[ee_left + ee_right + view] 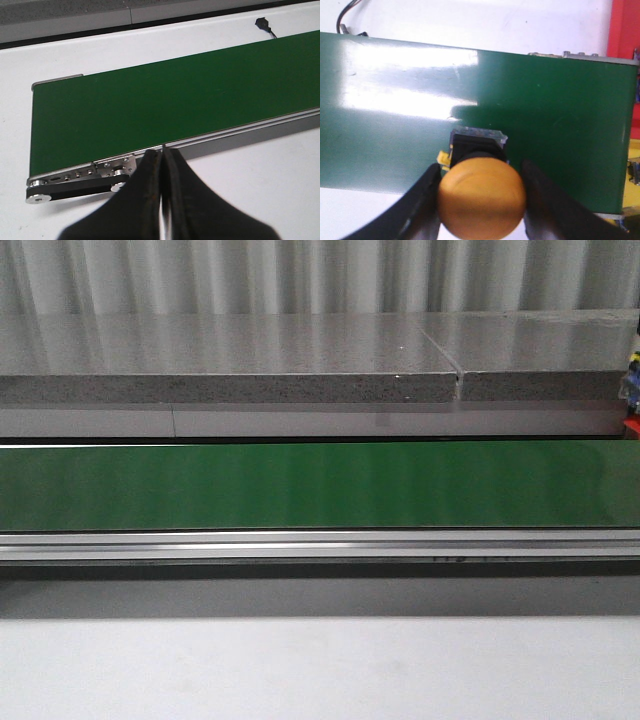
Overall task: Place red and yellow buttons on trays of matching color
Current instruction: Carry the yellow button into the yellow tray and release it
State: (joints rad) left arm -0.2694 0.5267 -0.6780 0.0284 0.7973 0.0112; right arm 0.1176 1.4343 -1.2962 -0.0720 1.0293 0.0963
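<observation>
glossy green belt [320, 485] — brushed metal rail [320, 545] — smooth matt yellow button [482, 201]

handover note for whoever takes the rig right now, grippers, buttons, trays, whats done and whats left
Left gripper: shut, empty, near the green belt's end.
Right gripper: fingers on either side of a yellow button over the belt; firm contact unclear.
Trays: a red one shows past the belt end, with something yellow beside it, unclear.
Done: no button seen on a tray.
Left: carry the yellow button to the yellow tray; no red buttons in view.

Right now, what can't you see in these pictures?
- Front view: both arms and the yellow button are out of frame.
- Right wrist view: the red tray is cut by the edge; the right hand hides the button's sides.
- Left wrist view: no trays show; only the green belt.
</observation>
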